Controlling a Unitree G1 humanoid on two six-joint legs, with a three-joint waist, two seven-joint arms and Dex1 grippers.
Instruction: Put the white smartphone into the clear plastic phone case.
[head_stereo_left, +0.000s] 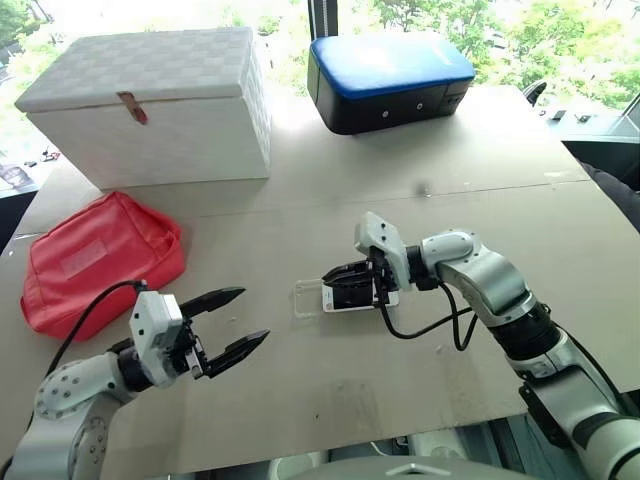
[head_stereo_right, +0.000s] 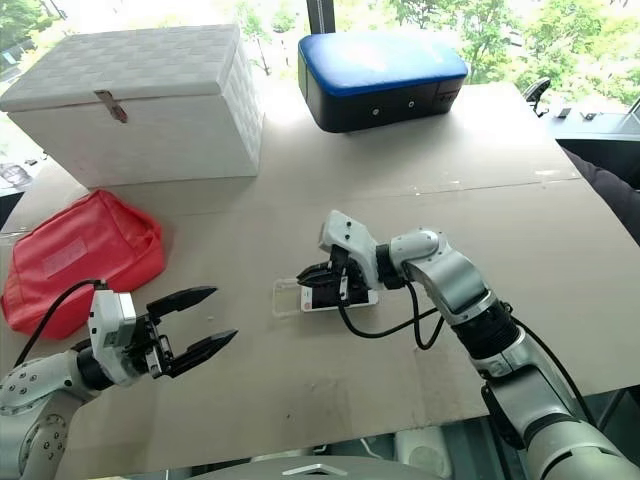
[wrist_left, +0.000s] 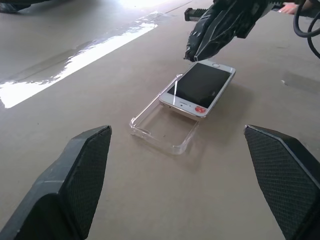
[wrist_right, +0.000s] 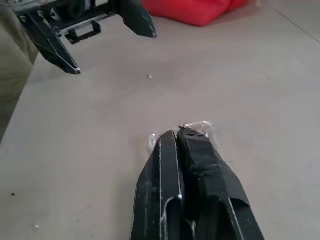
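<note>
Red pouch (head_stereo_left: 100, 260) sits far left near the table's (head_stereo_left: 300, 380) edge, white woven box (head_stereo_left: 150, 105) behind it. Left gripper (head_stereo_left: 232, 325) hovers low over bare table, fingers spread wide, holding nothing (plenty of free surface between it and the case). Clear plastic phone case (wrist_left: 162, 127) lies flat mid-table, its left part empty. White smartphone (wrist_left: 200, 87) lies screen up, one end over the case's right end, not seated. Right gripper (head_stereo_left: 335, 278) sits just above the phone, fingers pressed together, gripping nothing. Blue-topped black box (head_stereo_left: 390, 80) at the far edge.
</note>
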